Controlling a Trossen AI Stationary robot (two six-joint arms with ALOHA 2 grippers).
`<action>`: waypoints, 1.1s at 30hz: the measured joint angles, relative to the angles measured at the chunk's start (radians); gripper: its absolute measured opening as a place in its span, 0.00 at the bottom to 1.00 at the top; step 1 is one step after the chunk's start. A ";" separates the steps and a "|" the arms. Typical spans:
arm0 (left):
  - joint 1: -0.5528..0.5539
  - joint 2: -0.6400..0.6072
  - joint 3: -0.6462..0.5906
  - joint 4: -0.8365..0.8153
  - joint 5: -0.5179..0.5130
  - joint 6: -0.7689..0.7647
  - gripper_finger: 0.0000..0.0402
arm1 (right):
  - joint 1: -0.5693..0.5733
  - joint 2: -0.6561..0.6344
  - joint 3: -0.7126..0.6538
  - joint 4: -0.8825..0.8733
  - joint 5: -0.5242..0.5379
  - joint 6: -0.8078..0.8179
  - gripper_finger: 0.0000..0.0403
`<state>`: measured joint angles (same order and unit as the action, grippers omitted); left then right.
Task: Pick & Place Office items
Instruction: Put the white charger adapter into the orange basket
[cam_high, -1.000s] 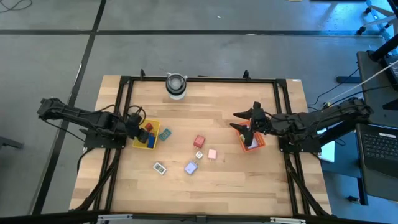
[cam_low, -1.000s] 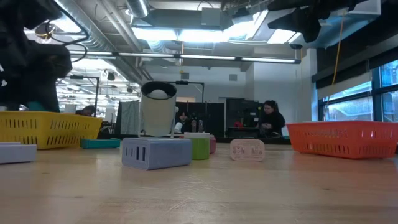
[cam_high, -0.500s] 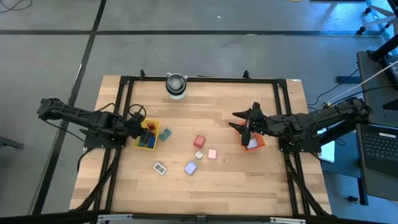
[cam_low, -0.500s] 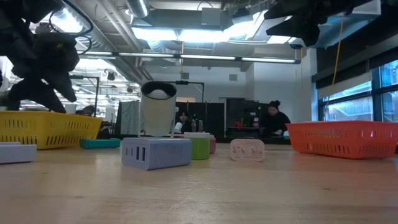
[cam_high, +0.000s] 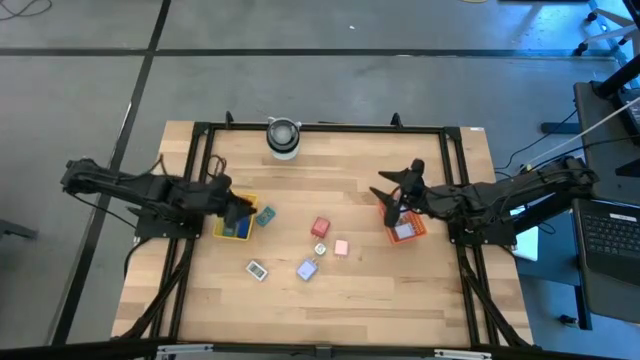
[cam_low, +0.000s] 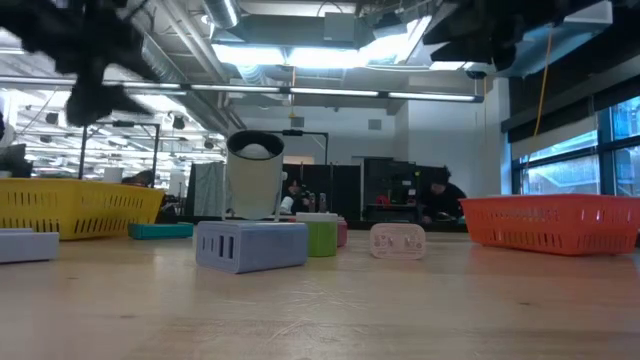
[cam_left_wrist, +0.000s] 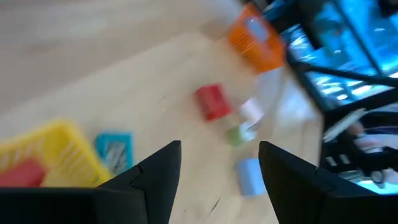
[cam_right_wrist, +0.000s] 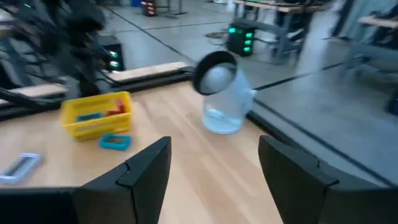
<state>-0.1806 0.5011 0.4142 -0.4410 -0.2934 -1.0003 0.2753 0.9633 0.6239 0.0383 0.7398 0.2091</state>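
Note:
Several office items lie loose on the wooden table: a teal piece, a red one, a pink one, a green-white one, a lavender one and a white one. The yellow tray holds blue and red pieces. The orange tray holds a pale piece. My left gripper hangs open above the yellow tray, nothing between its fingers. My right gripper stands open above the orange tray's left side, also empty.
A round grey-white cylinder stands at the table's far edge, middle. A black frame runs along the table's sides. In the low view people sit in the room behind the table. Bare wood lies between the trays' far sides and the cylinder.
My left gripper has opened over the yellow tray, then risen clear of it and tipped up from pointing steeply down toward level. My right gripper has rolled a little in place and stays open. The loose items have not moved.

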 joint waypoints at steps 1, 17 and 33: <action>0.000 -0.004 0.019 0.008 -0.003 0.036 0.53 | 0.000 0.002 0.000 -0.001 0.020 -0.011 0.61; 0.000 -0.008 0.118 0.086 -0.003 0.334 0.51 | -0.001 0.219 0.144 -0.095 -0.027 0.026 0.73; 0.000 -0.004 0.117 0.132 0.028 0.360 0.51 | -0.001 0.655 0.236 -0.122 -0.318 0.299 0.74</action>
<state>-0.1806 0.4973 0.5316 -0.3091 -0.2654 -0.6400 0.2741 1.6182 0.8602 -0.0833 0.4222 0.5078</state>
